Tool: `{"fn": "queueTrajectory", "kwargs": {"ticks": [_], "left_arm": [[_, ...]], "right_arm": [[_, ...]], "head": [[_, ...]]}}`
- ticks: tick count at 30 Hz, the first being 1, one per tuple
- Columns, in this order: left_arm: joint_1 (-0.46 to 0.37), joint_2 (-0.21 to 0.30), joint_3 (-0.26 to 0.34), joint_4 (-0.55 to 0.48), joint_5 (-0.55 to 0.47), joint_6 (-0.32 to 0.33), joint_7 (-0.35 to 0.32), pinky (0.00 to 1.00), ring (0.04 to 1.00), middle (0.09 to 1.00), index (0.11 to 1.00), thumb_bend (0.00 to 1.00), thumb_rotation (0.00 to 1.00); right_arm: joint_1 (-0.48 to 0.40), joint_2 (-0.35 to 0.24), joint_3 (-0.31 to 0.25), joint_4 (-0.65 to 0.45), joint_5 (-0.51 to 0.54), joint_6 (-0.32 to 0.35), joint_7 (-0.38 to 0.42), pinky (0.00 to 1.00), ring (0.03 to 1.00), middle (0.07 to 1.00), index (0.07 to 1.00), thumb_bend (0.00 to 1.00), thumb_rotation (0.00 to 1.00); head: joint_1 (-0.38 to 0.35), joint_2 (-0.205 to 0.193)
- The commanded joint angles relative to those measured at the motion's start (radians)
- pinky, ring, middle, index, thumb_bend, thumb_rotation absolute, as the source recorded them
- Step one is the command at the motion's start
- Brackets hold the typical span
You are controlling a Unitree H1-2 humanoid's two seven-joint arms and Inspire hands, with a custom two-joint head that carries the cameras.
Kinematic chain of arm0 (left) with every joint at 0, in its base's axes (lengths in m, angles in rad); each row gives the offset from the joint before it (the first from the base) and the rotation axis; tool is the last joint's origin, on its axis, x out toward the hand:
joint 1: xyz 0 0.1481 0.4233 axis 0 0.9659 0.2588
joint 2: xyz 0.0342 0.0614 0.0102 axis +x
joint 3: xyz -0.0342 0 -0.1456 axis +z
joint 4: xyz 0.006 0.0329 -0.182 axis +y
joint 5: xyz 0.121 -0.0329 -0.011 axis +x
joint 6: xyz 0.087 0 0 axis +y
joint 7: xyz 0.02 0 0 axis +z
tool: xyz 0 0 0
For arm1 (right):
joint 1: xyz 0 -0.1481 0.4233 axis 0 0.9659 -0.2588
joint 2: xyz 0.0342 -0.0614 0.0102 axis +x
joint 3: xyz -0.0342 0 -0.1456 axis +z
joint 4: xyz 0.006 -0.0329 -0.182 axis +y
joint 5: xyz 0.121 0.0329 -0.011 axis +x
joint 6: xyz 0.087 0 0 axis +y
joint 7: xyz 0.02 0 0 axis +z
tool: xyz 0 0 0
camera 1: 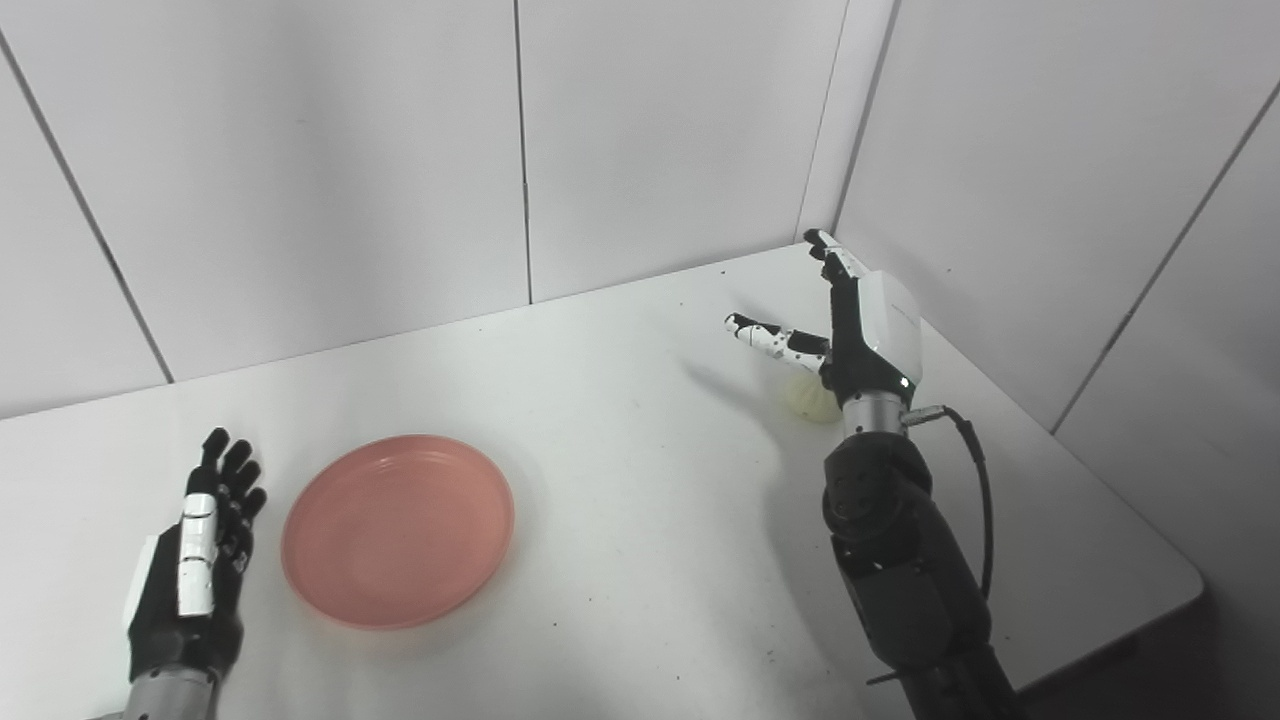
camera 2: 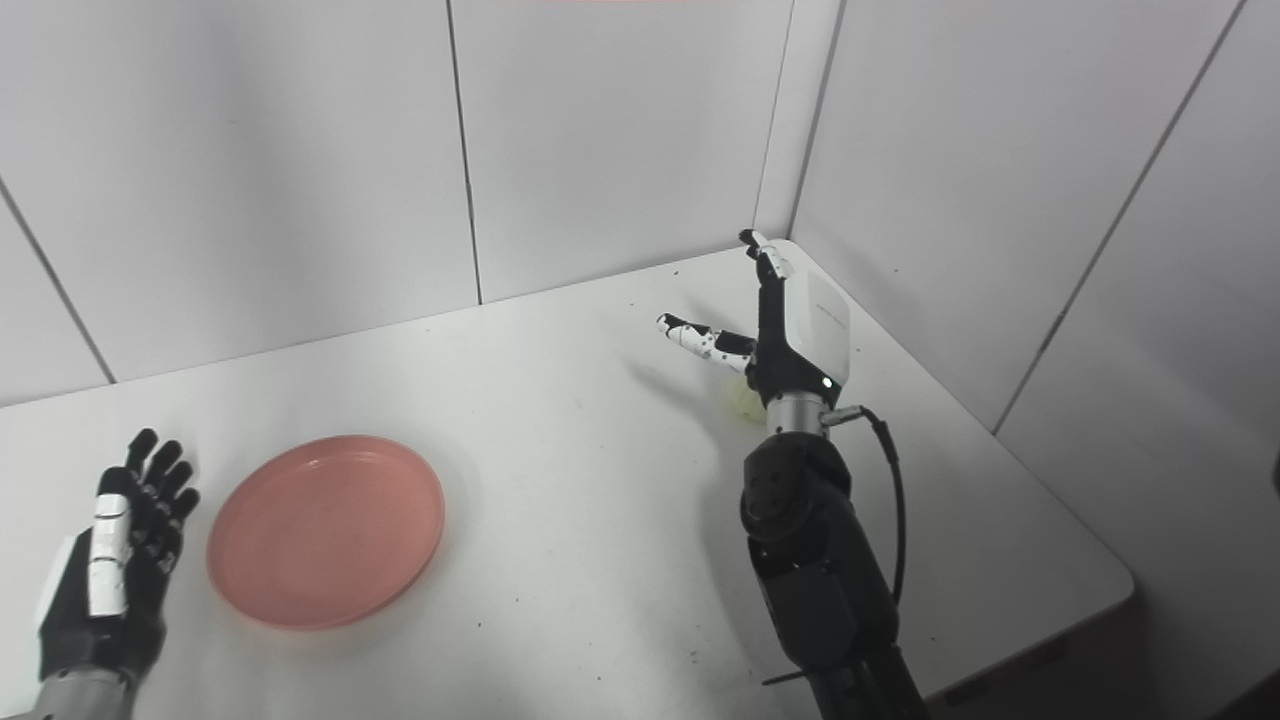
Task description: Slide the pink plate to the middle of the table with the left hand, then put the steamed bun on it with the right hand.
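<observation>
Two robot hands reach over a white tabletop point(camera 1: 620, 420) set into a corner of pale panelled walls. At far left, the left hand point(camera 1: 195, 565) lies low beside the near edge, fingers spread apart and holding nothing, just beside the rim of the pink plate point(camera 1: 398, 530) without clearly touching it. The plate sits flat, left of the tabletop's middle. If the plate is judged not yet centred, a push from this side could spin it instead of sliding it straight, since the contact would be on the rim alone. Bare white surface stretches rightward from the plate, so there is plenty of room for it to travel.

Farther right, the right hand point(camera 1: 850, 320) hovers with its fingers extended and thumb splayed wide, gripping nothing. The steamed bun point(camera 1: 808, 397), pale and rounded, rests on the tabletop beneath that hand's wrist, partly hidden by it. The bun is soft and round, so a careless closing of the fingers may squash it or nudge it rolling. It lies near the right edge and the back corner; the wall point(camera 1: 1060, 200) stands close behind the right hand, leaving little room for the arm to swing outward, and a bun knocked rightward could drop off the edge.
</observation>
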Motion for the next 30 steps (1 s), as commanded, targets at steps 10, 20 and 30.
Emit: {"fn": "queueTrajectory", "kwargs": {"ticks": [10,20,30], "left_arm": [[0.041,0.025,0.010,0.044,0.002,-0.021,-0.018,1.00,1.000,1.000,1.000,0.62,1.00],[0.051,0.024,0.007,0.018,0.003,-0.008,-0.020,1.00,1.000,1.000,1.000,0.59,1.00],[0.058,0.025,0.006,-0.006,0.002,0.007,-0.021,1.00,1.000,1.000,1.000,0.60,1.00]], "right_arm": [[-0.048,-0.034,-0.040,0.056,-0.064,0.070,-0.022,0.70,0.822,0.848,0.837,0.74,0.37],[-0.064,-0.020,-0.082,0.131,-0.126,0.071,0.065,0.66,0.795,0.826,0.830,0.76,0.29],[-0.078,-0.014,-0.098,0.185,-0.147,0.070,0.121,0.61,0.761,0.811,0.824,0.76,0.24]], "head": [[0.002,-0.007],[0.007,-0.003],[0.009,0.006]]}}
